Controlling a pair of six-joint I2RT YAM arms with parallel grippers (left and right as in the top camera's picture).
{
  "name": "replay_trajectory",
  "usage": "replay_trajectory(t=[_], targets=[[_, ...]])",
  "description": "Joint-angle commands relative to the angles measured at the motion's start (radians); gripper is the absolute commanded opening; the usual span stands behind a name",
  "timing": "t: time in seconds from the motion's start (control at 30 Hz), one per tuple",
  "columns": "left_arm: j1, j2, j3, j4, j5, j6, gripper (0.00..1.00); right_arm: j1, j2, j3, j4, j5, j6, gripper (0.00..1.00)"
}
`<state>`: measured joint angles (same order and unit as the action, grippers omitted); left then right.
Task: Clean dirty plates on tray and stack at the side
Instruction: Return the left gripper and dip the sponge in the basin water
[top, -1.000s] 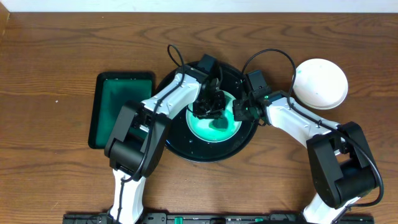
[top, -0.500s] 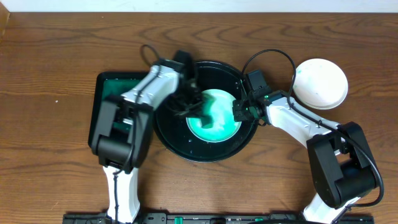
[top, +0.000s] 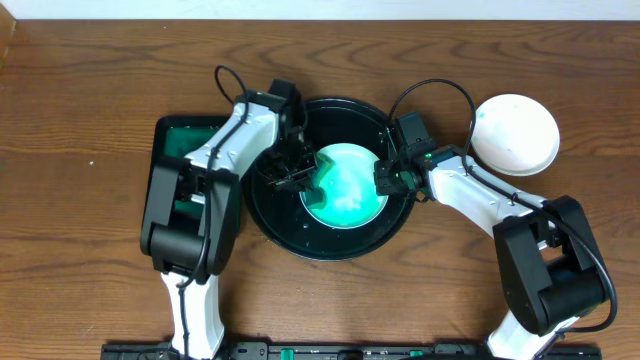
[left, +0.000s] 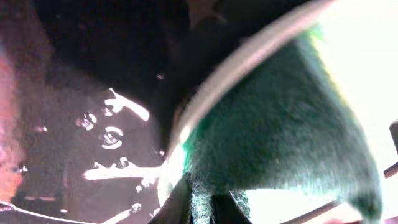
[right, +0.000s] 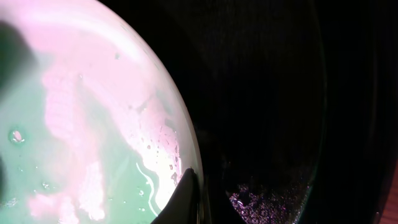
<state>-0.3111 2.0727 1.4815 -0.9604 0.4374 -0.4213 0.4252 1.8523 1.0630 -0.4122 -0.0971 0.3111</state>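
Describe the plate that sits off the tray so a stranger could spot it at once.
Find the big round black tray mid-table. Off its upper right in the overhead view, the lone plate lies on bare wood. Unlike the smeared plate on the tray, it is plain white.

plate (right: 81, 106) cut off, sponge (left: 292, 130) blurred

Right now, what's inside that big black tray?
In the tray, one pale plate smeared green. The left claw holds a green pad at its left edge; the right claw sits at its right rim. Under the plate is hidden.
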Motion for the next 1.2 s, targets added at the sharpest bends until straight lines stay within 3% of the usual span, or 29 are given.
replay_trajectory(t=[0.0,0.17,0.4,0.83,1.17], targets=[[-0.006,-0.097,0.007,-0.011,-0.087,0.020,0.07,0.008,0.031,-0.012,-0.010,0.013,0.006,0.01],[0.002,-0.238,0.007,-0.019,-0.101,0.028,0.07,0.008,0.031,-0.012,-0.011,0.013,0.006,0.01],[0.062,-0.359,0.006,-0.087,-0.321,0.016,0.07,0.008,0.031,-0.012,-0.013,0.013,0.006,0.01],[0.369,-0.315,-0.007,-0.135,-0.353,0.012,0.07,0.008,0.031,-0.012,-0.018,0.013,-0.002,0.01],[0.456,-0.145,-0.008,-0.137,-0.352,0.037,0.11,0.008,0.031,-0.012,-0.018,0.013,-0.002,0.01]])
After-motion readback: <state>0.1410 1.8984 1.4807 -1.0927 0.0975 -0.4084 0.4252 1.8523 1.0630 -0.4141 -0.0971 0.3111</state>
